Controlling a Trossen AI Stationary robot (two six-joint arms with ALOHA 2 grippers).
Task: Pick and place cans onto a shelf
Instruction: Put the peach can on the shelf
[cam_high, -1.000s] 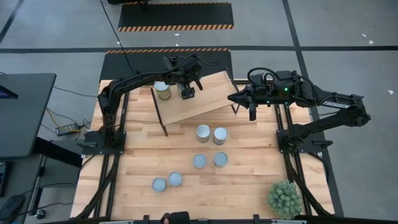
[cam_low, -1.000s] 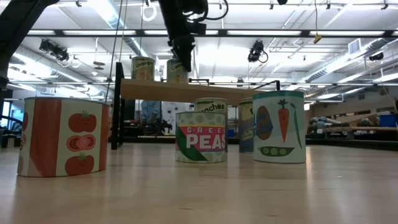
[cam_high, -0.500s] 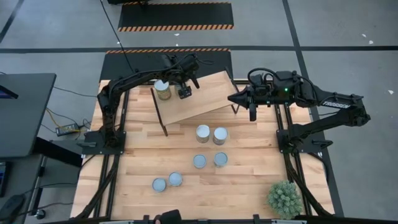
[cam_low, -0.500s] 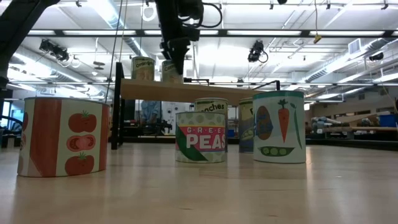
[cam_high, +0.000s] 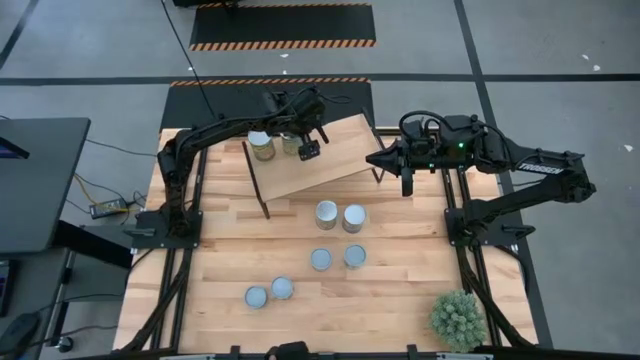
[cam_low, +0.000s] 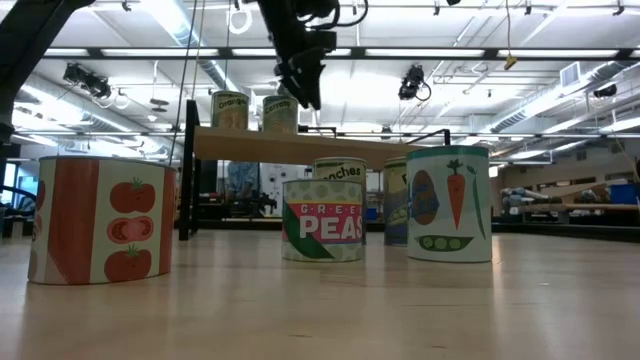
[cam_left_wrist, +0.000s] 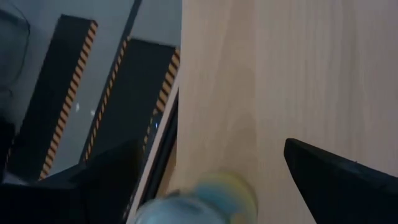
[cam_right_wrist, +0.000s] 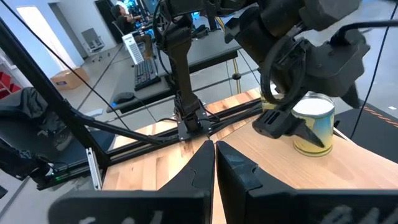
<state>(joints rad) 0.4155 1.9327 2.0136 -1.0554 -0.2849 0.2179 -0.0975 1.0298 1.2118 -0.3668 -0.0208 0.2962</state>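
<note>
The shelf (cam_high: 330, 158), a light plank on a black frame, stands at the table's far side. Two cans stand upright on its left part: one (cam_high: 261, 146) and a second (cam_high: 291, 143), also seen in the low view (cam_low: 281, 113). My left gripper (cam_high: 306, 149) hangs open just above and to the right of the second can; in the left wrist view the can's top (cam_left_wrist: 205, 199) shows blurred between the spread fingers (cam_left_wrist: 336, 180), apart from them. My right gripper (cam_high: 372, 157) is shut and hovers at the shelf's right end. Several more cans (cam_high: 326, 213) stand on the table.
Two cans (cam_high: 353, 217) stand close before the shelf, two (cam_high: 320, 259) at mid-table, two (cam_high: 257, 296) nearer the front left. A green spiky plant (cam_high: 458, 318) sits at the near right corner. The shelf's right half (cam_high: 345, 150) is bare wood.
My left gripper, open throughout, has swung a little toward the table's left and back toward the right while rolling about its own line, uncovering the second can's top in the high view. The can stays upright on the shelf.
</note>
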